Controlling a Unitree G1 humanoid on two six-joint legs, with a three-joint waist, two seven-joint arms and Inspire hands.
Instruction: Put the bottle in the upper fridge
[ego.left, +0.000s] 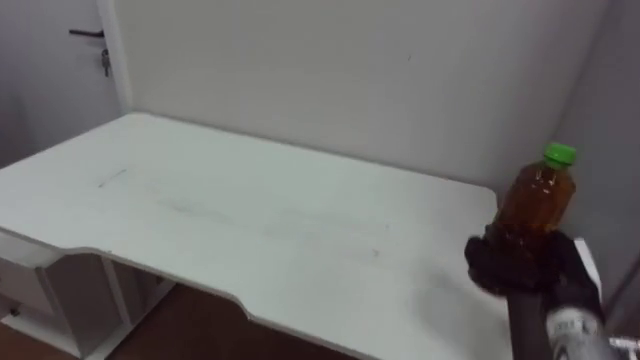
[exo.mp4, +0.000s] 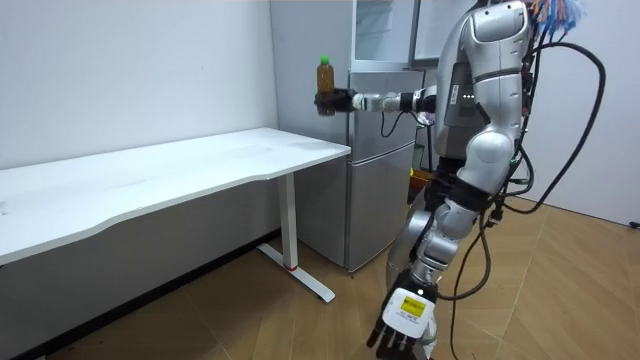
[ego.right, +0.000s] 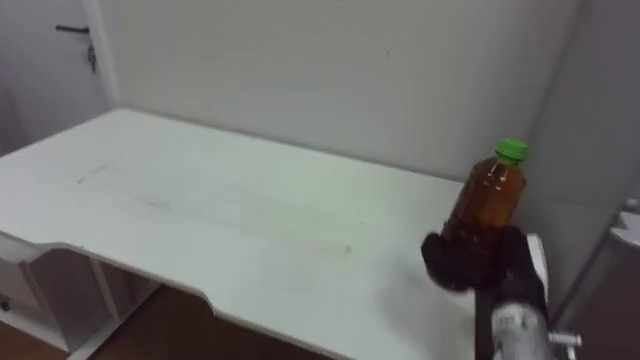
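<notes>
Right hand was clenched around the lower body of the bottle, holding it upright. The bottle had amber liquid and a green cap and sat at about 4 o'clock in the eye views. It was lifted clear above the white table, over the table's far 3 o'clock corner. In the room view the robot stood by the fridge at the table's end, right arm stretched out toward 9 o'clock. Left hand hung low by the leg at 6 o'clock, fingers loose, holding nothing.
</notes>
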